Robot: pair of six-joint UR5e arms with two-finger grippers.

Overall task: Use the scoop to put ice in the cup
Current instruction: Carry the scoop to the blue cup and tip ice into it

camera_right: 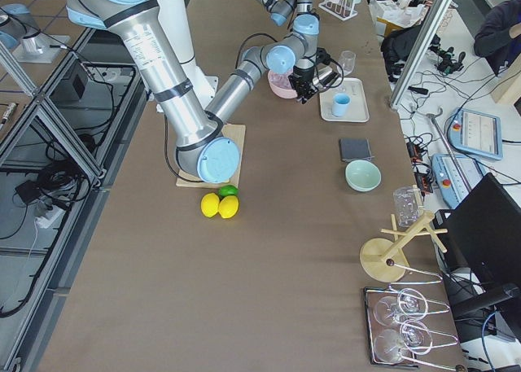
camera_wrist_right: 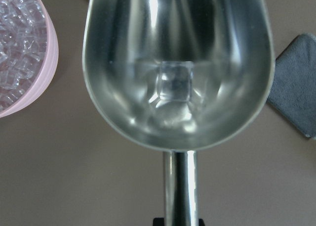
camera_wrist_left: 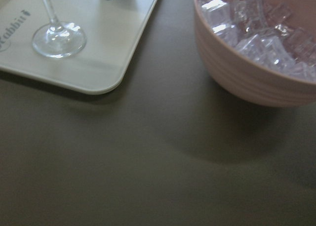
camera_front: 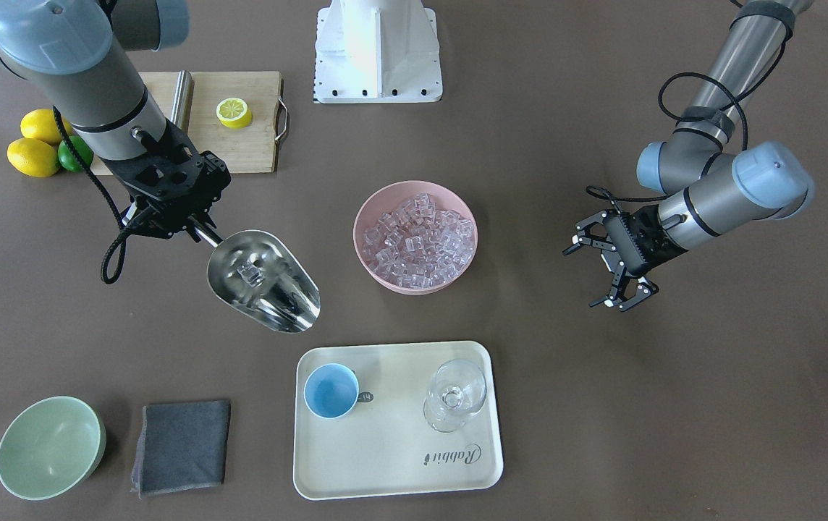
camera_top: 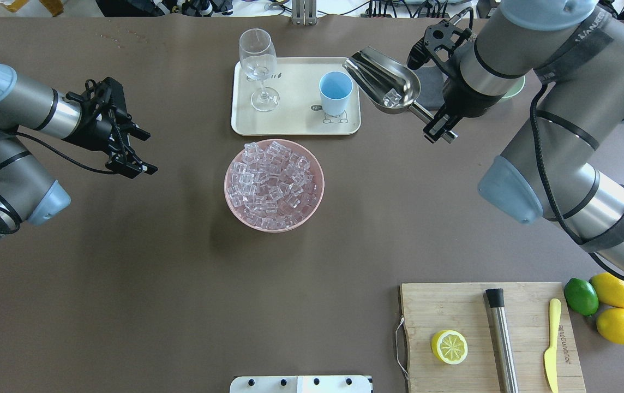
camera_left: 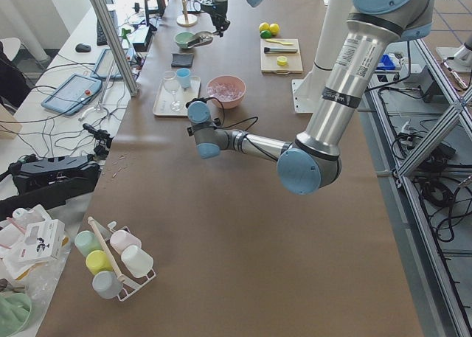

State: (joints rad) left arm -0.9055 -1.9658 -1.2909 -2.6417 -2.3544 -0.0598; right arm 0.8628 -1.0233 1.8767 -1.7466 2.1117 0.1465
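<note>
My right gripper is shut on the thin handle of the shiny steel scoop, which it holds above the table beside the pink bowl and the tray. One clear ice cube lies in the scoop's trough. A heap of ice fills the pink bowl. The light-blue cup stands empty on the cream tray, just beyond the scoop's open end. On the other side of the bowl my left gripper hovers open with nothing in it.
A clear stemmed glass shares the tray. A grey cloth and a pale green bowl lie beside it. Behind the right arm a wooden board carries a lemon half, a steel cylinder and a yellow knife; lemons and a lime sit alongside.
</note>
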